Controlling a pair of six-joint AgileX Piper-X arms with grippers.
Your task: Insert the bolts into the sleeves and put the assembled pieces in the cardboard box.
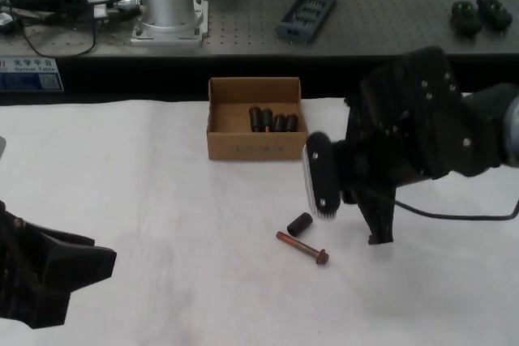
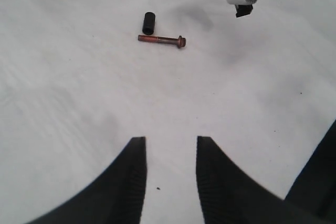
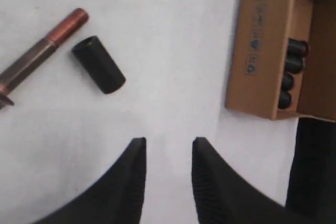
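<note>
Bolt (image 1: pixel 300 246), sleeve (image 1: pixel 301 224) loose; right end effector (image 3: pixel 167 153) hovers beside, parted.

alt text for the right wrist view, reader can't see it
A black sleeve lies beside a copper bolt on white cloth, ahead of the right gripper, jaws open. A cardboard box nearby holds four dark pieces.

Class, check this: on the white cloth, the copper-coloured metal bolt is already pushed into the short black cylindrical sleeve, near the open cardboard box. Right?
No. The copper-coloured metal bolt lies beside the short black cylindrical sleeve, not inside it, on the white cloth near the open cardboard box. The right wrist view shows both lying separately.
</note>
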